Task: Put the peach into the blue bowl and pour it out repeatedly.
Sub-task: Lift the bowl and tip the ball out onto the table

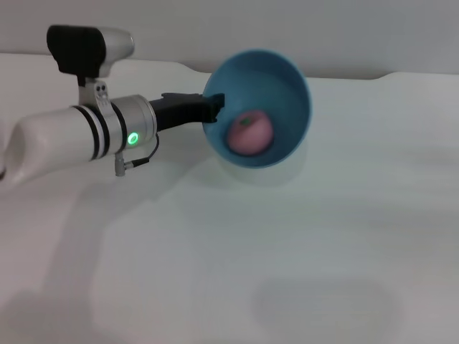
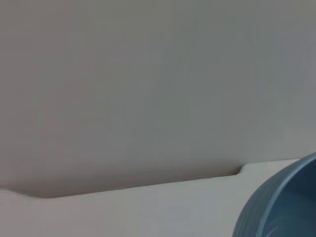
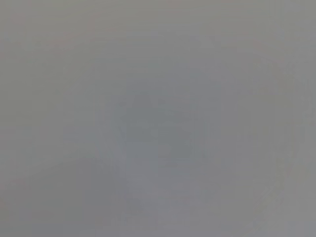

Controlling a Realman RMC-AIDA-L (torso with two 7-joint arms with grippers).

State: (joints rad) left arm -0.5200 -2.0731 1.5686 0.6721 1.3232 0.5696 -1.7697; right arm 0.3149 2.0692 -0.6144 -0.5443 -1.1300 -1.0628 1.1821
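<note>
The blue bowl (image 1: 280,79) hangs above the white table, tipped so its mouth faces the head camera. My left gripper (image 1: 213,107) is shut on the bowl's left rim, with the arm reaching in from the left. The pink peach (image 1: 249,133) lies inside the bowl against its lower wall. In the left wrist view only a piece of the bowl's outer wall (image 2: 281,207), rim and inside shows at one corner. The right gripper is out of view; its wrist view shows only a plain grey surface.
The white table (image 1: 287,251) spreads under and in front of the bowl. Its far edge (image 1: 401,74) meets a grey wall just behind the bowl.
</note>
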